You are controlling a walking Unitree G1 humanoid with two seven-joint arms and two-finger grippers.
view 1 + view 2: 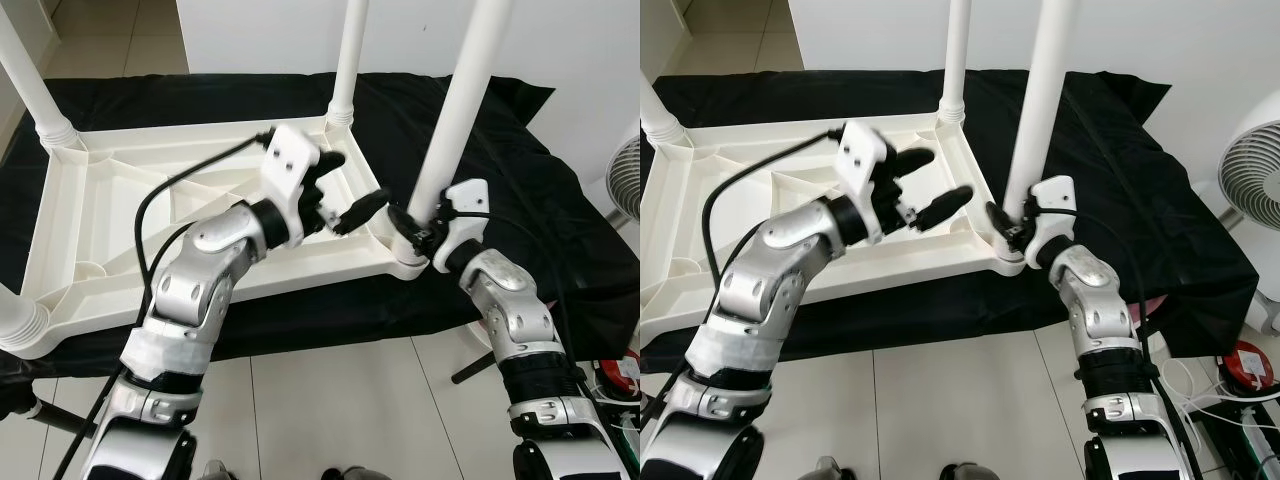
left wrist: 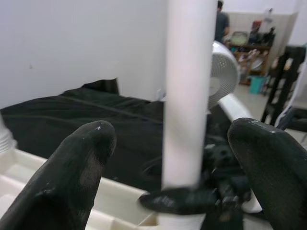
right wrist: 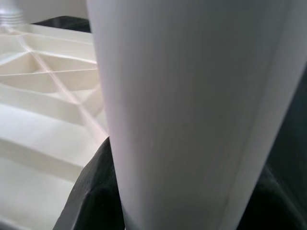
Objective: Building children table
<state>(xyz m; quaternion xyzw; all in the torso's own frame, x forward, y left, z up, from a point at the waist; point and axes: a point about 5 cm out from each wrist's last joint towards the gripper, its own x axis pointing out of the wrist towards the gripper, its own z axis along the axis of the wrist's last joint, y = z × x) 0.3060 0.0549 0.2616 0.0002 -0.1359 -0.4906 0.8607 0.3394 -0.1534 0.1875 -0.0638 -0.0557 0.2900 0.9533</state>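
The white children's table lies upside down on a black cloth, with legs standing up from its corners. At the base of the near right leg, my right gripper is shut around it; the right wrist view has this leg pressed between black fingers. Just left of that leg hovers my left gripper, open above the table's underside. Its wrist view looks at the leg between two spread fingertips.
Other legs rise at the far right corner, far left corner and near left corner. A white fan stands to the right. A red object and cables lie on the tiled floor.
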